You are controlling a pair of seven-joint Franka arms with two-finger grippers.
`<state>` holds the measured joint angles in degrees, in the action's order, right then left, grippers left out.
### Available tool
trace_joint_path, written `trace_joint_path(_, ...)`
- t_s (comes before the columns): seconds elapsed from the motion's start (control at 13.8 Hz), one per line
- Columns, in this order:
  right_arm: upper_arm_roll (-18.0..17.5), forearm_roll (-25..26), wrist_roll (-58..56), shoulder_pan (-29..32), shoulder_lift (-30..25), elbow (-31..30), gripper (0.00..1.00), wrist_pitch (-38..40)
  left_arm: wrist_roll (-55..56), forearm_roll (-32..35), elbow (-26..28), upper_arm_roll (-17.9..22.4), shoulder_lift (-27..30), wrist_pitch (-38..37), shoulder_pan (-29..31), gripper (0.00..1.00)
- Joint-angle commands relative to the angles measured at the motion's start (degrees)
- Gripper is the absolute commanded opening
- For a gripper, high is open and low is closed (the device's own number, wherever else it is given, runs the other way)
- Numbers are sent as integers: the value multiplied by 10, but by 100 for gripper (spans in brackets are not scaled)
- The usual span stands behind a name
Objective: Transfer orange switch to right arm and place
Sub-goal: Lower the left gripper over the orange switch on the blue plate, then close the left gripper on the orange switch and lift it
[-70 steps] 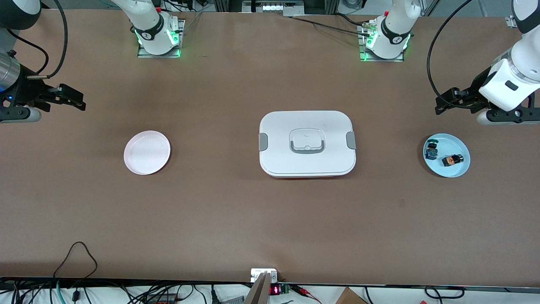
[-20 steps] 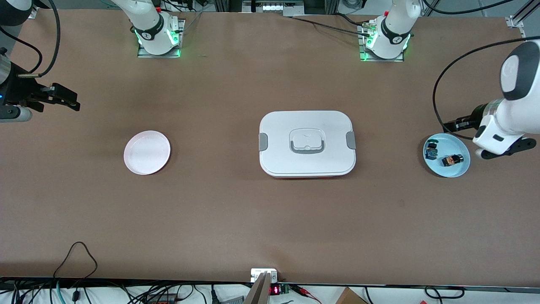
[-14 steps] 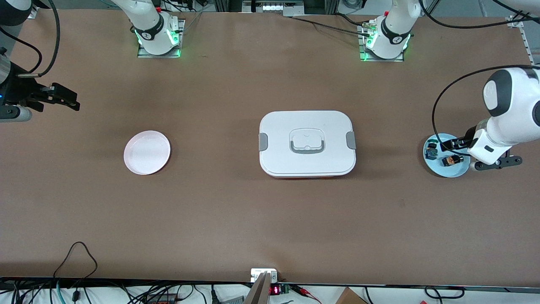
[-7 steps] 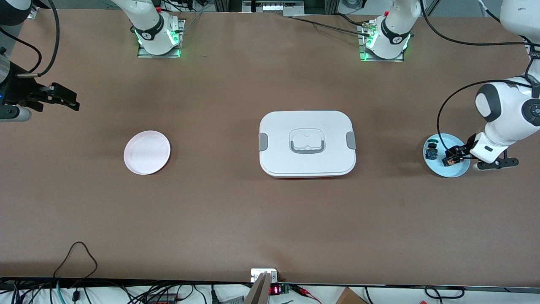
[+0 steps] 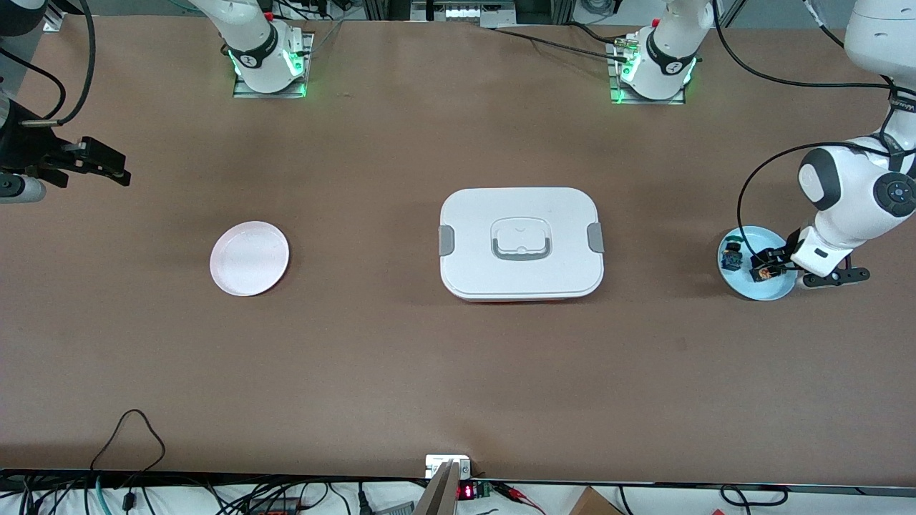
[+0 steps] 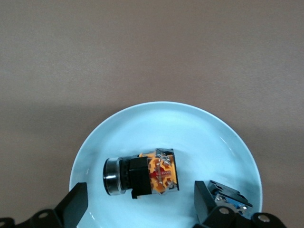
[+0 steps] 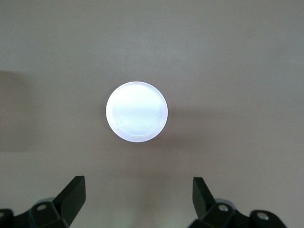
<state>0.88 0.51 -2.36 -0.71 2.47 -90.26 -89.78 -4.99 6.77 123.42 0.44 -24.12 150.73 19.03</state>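
The orange switch (image 5: 764,272) (image 6: 152,173) lies on its side on a light blue plate (image 5: 771,293) (image 6: 166,123) at the left arm's end of the table. My left gripper (image 5: 763,266) (image 6: 141,202) is low over that plate and open. One of its fingers stands on each side of the switch, and neither touches it. My right gripper (image 5: 118,170) (image 7: 137,194) hangs open and empty over bare table at the right arm's end. It looks toward a pale pink plate (image 5: 249,258) (image 7: 137,111).
A second small black switch with a blue-green face (image 5: 731,255) (image 6: 230,197) lies on the blue plate beside one left finger. A white lidded box with grey latches (image 5: 521,243) sits mid-table. Cables hang along the table's near edge.
The left arm has swung down onto the blue plate, and its open fingers now straddle the orange switch. The right gripper has drifted slightly toward its end of the table.
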Motion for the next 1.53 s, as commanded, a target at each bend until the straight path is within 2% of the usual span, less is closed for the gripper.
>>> trace_joint_path(0.0, -4, 4, -2, 5, -2, 12, 100, 14, 1, 11, 5, -7, -6, 17, 10, 98)
trace_joint_path(0.22, -3, 4, -2, 5, -3, 22, 100, 23, 1, 11, 4, -8, -29, 51, 11, 98)
trace_joint_path(0.8, -2, 5, -1, 8, -3, 43, 100, 35, 1, 11, 1, -7, -39, 51, 14, 98)
trace_joint_path(1.09, -2, 5, 0, 8, 2, 43, 100, 31, 2, 11, -5, -7, -44, 51, 14, 91)
trace_joint_path(1.16, -3, 5, -1, 8, 3, 42, 100, 33, 2, 11, -4, -8, -44, 51, 14, 82)
trace_joint_path(1.38, -3, 5, -1, 6, 11, 42, 100, 34, -3, 11, -4, -8, -43, 50, 14, 41)
trace_joint_path(1.45, -3, 5, -1, 8, 11, 42, 100, 34, -3, 11, -4, -8, -39, 47, 14, 37)
